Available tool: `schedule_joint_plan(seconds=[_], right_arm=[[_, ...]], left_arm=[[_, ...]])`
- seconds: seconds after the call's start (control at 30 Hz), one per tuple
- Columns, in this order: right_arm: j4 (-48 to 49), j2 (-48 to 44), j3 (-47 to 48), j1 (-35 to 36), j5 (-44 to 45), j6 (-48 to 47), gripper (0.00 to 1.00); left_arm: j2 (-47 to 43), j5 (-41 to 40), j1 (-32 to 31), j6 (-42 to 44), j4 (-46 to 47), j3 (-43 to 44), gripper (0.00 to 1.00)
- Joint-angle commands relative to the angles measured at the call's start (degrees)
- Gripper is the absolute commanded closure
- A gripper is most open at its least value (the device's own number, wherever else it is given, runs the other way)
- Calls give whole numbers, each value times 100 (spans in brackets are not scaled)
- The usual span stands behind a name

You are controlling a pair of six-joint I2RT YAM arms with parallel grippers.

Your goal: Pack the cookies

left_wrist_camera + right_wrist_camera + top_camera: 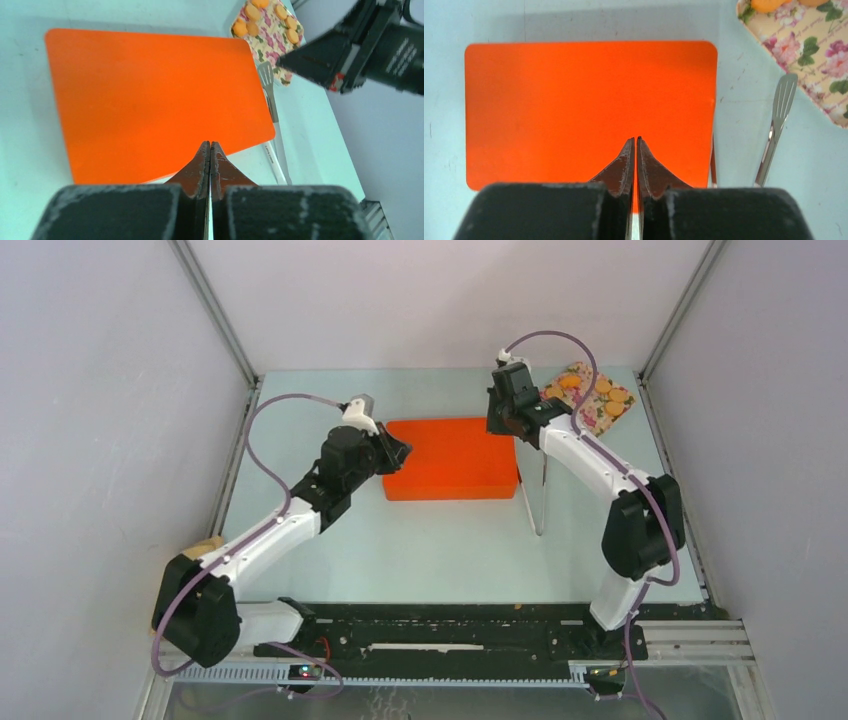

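Observation:
Several orange-golden cookies (604,386) lie on a floral tray (588,417) at the far right; they also show in the left wrist view (252,12). A closed orange box with its lid (452,457) sits mid-table. My left gripper (398,451) is shut and empty at the box's left edge; in its wrist view (210,145) it hovers over the lid (150,95). My right gripper (508,426) is shut and empty above the box's far right corner; in its wrist view (635,140) it hovers over the lid (589,100). No dark cookies are in view.
Metal tongs (535,490) lie on the table right of the box, also in the right wrist view (776,125) and the left wrist view (272,105). White walls enclose the table on three sides.

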Motion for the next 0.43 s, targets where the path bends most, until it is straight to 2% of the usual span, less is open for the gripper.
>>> schedule_joint_plan(seconds=[0.0, 0.4], right_arm=[[263, -474, -560, 76, 180, 30, 91], [89, -428, -608, 238, 637, 40, 87]], left_arm=[[-346, -678, -43, 319, -492, 62, 100], [-292, -722, -43, 318, -509, 27, 100]])
